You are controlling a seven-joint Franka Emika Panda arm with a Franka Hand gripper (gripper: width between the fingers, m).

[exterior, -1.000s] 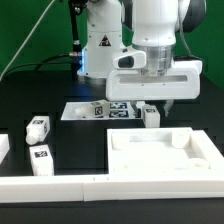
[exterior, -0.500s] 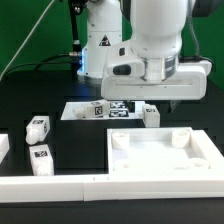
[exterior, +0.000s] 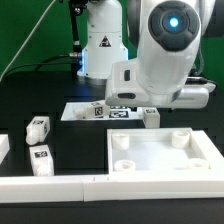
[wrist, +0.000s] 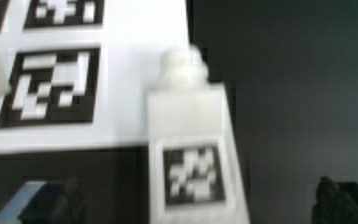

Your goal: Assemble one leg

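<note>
A leg (wrist: 194, 130), a white chunky peg with a black-and-white tag, lies on the black table beside the marker board (wrist: 51, 90). In the wrist view my gripper (wrist: 194, 205) is open, with its dark fingertips (wrist: 43, 200) wide apart on either side of the leg's tagged end and clear of it. In the exterior view the same leg (exterior: 150, 115) lies just behind the tabletop (exterior: 165, 160), under my tilted hand (exterior: 165, 90). The fingertips just show there.
Two more legs (exterior: 38, 128) (exterior: 42, 158) lie at the exterior view's left, and another white part (exterior: 3, 147) sits at the left edge. A white rail (exterior: 50, 186) runs along the front. The marker board (exterior: 95, 110) lies beside the leg.
My arm has tilted, so the wrist's round end now faces the camera. The leg and the other parts have not moved.
</note>
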